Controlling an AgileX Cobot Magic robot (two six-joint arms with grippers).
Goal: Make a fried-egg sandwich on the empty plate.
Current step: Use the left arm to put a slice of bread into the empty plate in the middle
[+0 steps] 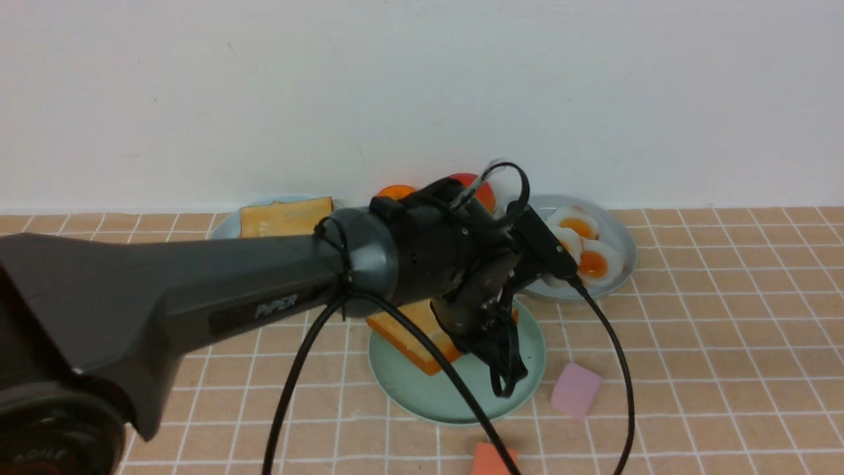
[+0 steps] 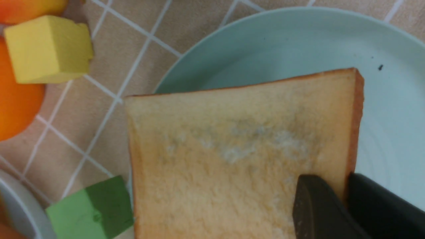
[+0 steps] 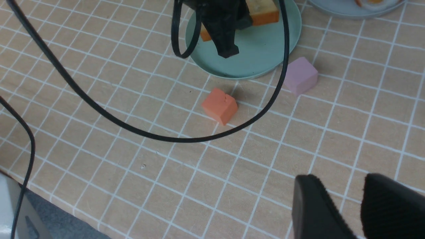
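a desk (image 1: 725, 297) covered in tan cloth with a white grid runs up to a plain white wall (image 1: 422, 79). my left end effector (image 2: 345, 205) is clenched on the crust edge of a square golden-brown toast slice (image 2: 232, 149), one finger on its face and the other past the crust. the slice sits over the far left part of the round mint-green plastic plate (image 1: 422, 396) near the middle of the desk, one side overhanging the rim; i cannot tell whether it touches the plate. my right end effector (image 3: 358, 212) hangs released over the cloth, nothing between its fingers. glossy white toy fried eggs (image 1: 593, 260) lie on a grey-blue plate (image 1: 618, 232) just behind on the right. another toast slice (image 1: 283, 216) lies on a pale blue plate (image 1: 227, 227) behind on the left. a pink cube (image 1: 575, 389) and an orange cube (image 3: 219, 105) lie near the green plate's near rim.
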